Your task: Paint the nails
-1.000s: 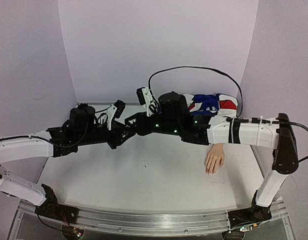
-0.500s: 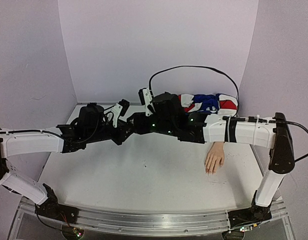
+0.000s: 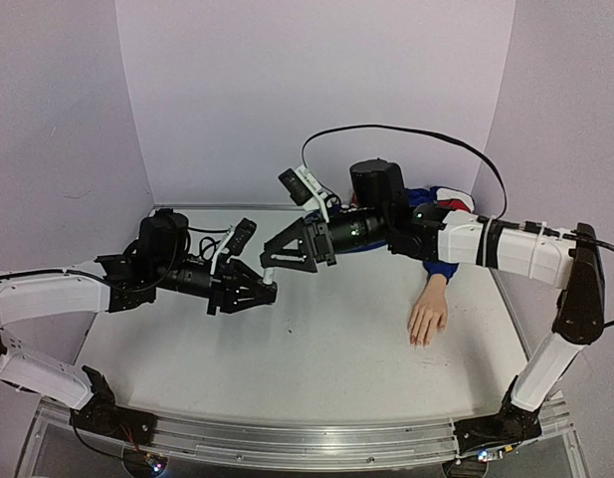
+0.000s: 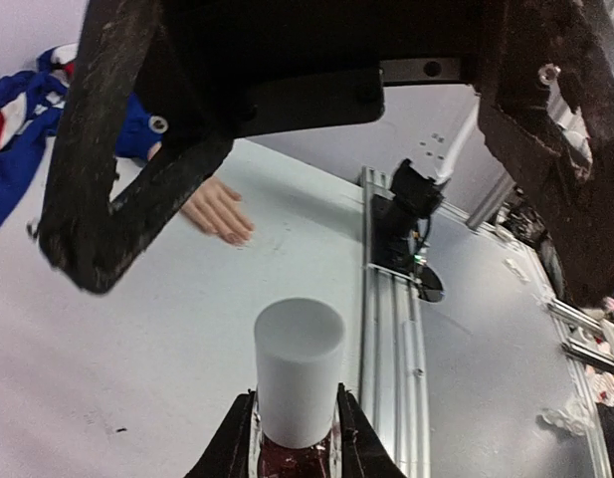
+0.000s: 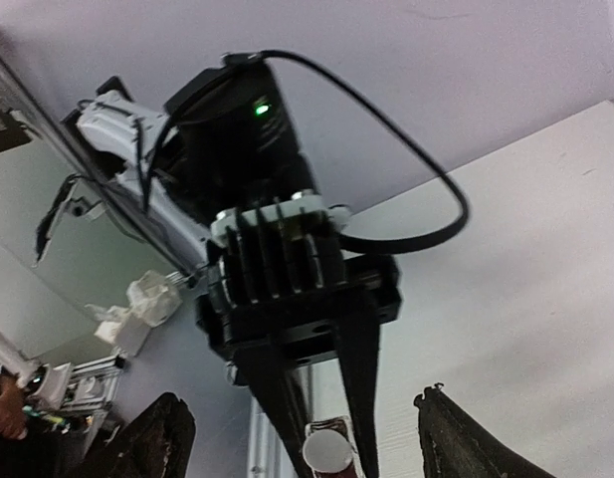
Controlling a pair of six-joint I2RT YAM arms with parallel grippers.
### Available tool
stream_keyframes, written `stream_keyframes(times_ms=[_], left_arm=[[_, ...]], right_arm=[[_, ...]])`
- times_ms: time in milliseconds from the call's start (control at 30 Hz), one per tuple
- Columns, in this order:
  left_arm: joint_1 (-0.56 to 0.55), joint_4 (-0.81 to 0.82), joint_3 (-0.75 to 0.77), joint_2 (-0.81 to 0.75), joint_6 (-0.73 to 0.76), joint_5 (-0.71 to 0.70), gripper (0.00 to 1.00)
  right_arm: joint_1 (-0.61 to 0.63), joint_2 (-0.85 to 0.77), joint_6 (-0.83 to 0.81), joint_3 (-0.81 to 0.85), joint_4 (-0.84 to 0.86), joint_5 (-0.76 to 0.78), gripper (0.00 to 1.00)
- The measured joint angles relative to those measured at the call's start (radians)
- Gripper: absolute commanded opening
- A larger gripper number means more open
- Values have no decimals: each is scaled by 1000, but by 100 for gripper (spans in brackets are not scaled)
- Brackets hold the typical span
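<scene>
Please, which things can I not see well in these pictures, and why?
The nails: top view, too small; left wrist view, blurred.
Polish bottle: left wrist view, body cut off by the bottom edge and gripped by the left hand; only the white cap is clear.
Blue sleeve: top view, partly hidden behind the right arm.

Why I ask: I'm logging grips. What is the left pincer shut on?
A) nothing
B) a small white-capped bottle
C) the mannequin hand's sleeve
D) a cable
B: the left wrist view shows the left pincer clamped on the dark base of the white-capped bottle.
</scene>
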Motion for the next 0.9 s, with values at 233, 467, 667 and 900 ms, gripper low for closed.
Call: stream_keyframes(times_ms=[233,467,667,900], left_arm=[[0,-1,20,2,-4,186,0],[0,3,40,2,-4,241,0],[0,7,40,2,-4,246,0],[-4,8,41,2,-2,233,0]], right_arm=[[9,8,16,-5,61,-195,56],[9,28,35,-23,90,-240,49],[14,29,53,-29,119,-248,27],[18,33,62,-31,138,-251,12]])
